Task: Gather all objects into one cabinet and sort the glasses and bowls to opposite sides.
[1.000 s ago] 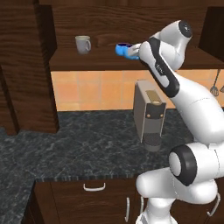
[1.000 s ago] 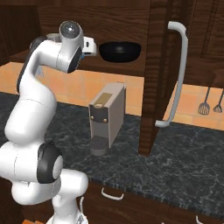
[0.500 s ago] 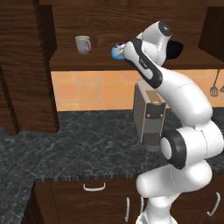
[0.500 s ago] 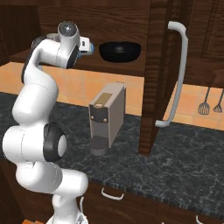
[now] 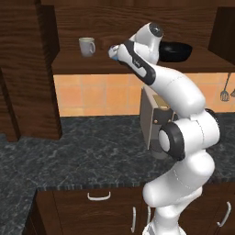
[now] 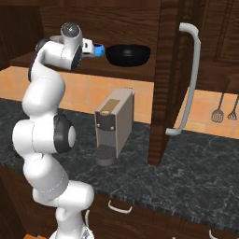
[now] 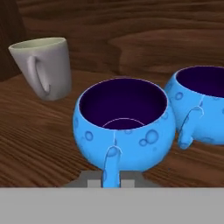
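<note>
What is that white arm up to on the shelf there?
The arm is reaching into the cabinet with its pincer at a blue mug. In the hand view that mug sits right in front of the pincer, with a second blue mug close beside it and a mug further back. A black bowl stands further along the same shelf. Below, a coffee machine sits on the dark counter. Whether the pincer grips the mug, I cannot tell.
</note>
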